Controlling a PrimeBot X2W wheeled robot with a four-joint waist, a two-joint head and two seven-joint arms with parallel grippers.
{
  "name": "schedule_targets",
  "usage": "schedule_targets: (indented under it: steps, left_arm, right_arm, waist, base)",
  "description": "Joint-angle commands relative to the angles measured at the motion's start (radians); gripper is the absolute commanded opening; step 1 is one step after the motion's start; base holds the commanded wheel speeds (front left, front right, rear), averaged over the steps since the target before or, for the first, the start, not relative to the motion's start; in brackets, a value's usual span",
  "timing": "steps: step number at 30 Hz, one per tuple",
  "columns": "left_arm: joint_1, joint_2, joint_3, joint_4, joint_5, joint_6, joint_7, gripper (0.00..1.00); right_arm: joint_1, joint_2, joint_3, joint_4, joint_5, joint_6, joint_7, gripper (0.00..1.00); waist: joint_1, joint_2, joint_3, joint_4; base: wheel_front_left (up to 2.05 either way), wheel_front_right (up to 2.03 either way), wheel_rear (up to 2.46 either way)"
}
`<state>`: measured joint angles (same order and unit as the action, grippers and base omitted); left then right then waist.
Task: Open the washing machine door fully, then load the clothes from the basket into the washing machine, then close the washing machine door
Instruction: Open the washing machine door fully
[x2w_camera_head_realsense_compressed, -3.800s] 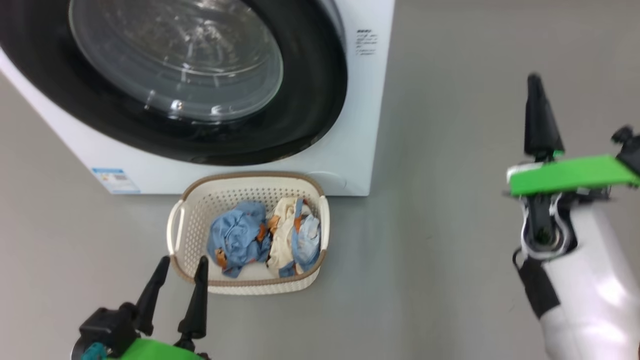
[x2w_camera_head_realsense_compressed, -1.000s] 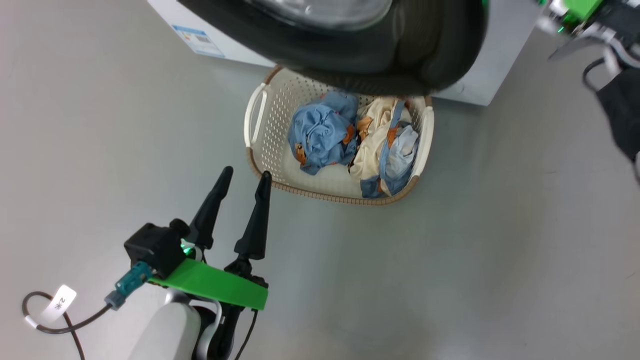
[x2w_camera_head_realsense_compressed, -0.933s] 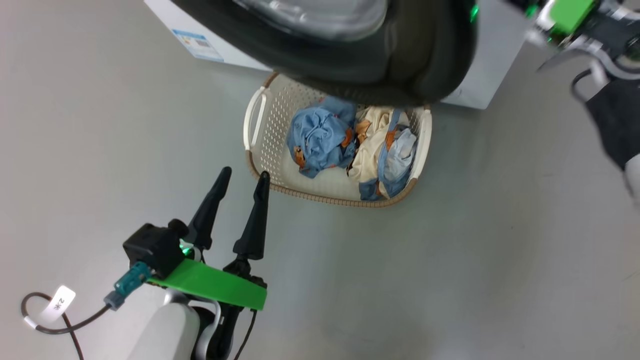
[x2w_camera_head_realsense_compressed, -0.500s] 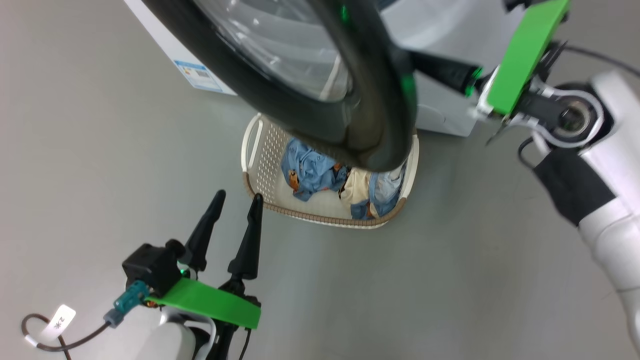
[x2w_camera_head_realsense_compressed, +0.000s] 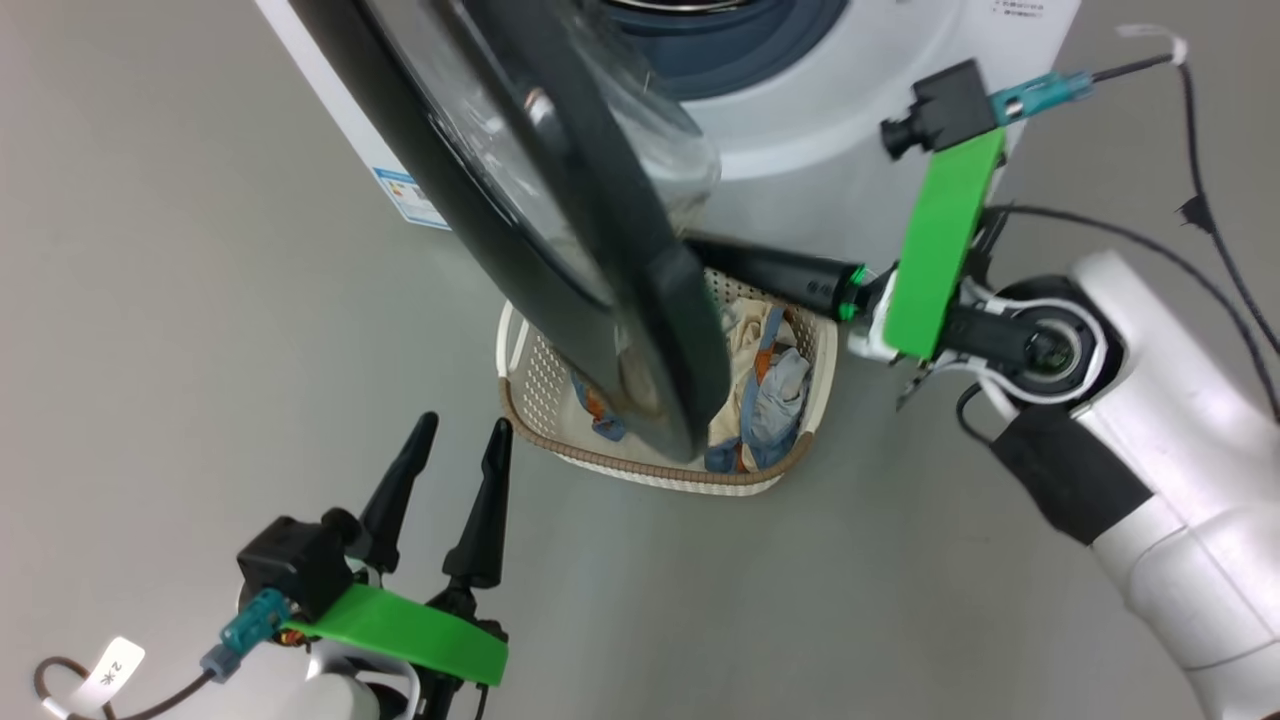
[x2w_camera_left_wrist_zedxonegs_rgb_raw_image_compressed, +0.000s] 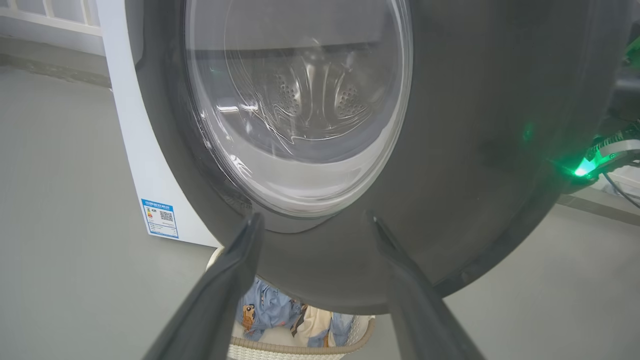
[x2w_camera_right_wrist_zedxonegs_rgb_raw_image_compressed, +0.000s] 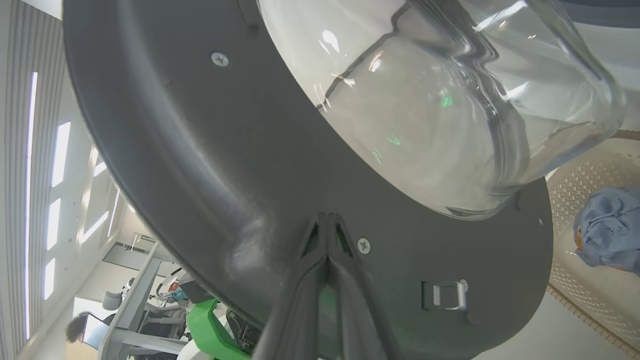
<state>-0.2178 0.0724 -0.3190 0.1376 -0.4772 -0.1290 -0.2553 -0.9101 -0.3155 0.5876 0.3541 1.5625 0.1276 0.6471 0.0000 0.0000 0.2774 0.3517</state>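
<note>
The washing machine door (x2w_camera_head_realsense_compressed: 640, 300) stands swung out from the white washing machine (x2w_camera_head_realsense_compressed: 850, 120), its black rim edge-on over the basket (x2w_camera_head_realsense_compressed: 790, 470). My right gripper (x2w_camera_right_wrist_zedxonegs_rgb_raw_image_compressed: 327, 216) is shut, its tips pressed against the door's inner face below the glass bowl (x2w_camera_right_wrist_zedxonegs_rgb_raw_image_compressed: 450, 100); its dark fingers (x2w_camera_head_realsense_compressed: 770, 272) reach behind the door. The cream garment (x2w_camera_head_realsense_compressed: 745, 330) and a blue one (x2w_camera_head_realsense_compressed: 780, 390) lie in the basket, and the door hides part of the light blue garment (x2w_camera_left_wrist_zedxonegs_rgb_raw_image_compressed: 265, 310). My left gripper (x2w_camera_head_realsense_compressed: 462, 425) is open and empty, low at the left, facing the door's outer side (x2w_camera_left_wrist_zedxonegs_rgb_raw_image_compressed: 475, 125).
The grey-blue gasket (x2w_camera_head_realsense_compressed: 730, 50) of the drum opening shows at the top. A blue label (x2w_camera_head_realsense_compressed: 405, 195) marks the machine's lower left corner. Black cables (x2w_camera_head_realsense_compressed: 1200, 150) hang at the right. The door latch (x2w_camera_right_wrist_zedxonegs_rgb_raw_image_compressed: 446, 295) sits near my right fingers. Grey floor lies all around.
The door has swung further out to the left, with my right gripper following behind it. The drum opening has come into view. The head camera has shifted. My left gripper has stayed open.
</note>
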Motion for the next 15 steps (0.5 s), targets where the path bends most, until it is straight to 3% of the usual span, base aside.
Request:
schedule_targets:
  steps: [1,15]
  left_arm:
    - [0.007,0.024,0.035,-0.021,0.01,-0.002,-0.006,1.0]
    - [0.018,0.026,0.037,-0.015,0.013,-0.002,-0.006,1.0]
  right_arm:
    - [0.029,0.034,0.019,-0.046,0.008,0.003,0.009,0.0]
    - [0.09,0.091,0.074,-0.094,-0.002,0.003,0.001,0.0]
  waist:
    - [0.0,0.0,-0.009,0.009]
    - [0.0,0.0,-0.038,0.034]
  base:
    - [0.0,0.0,0.0]
    - [0.0,0.0,0.0]
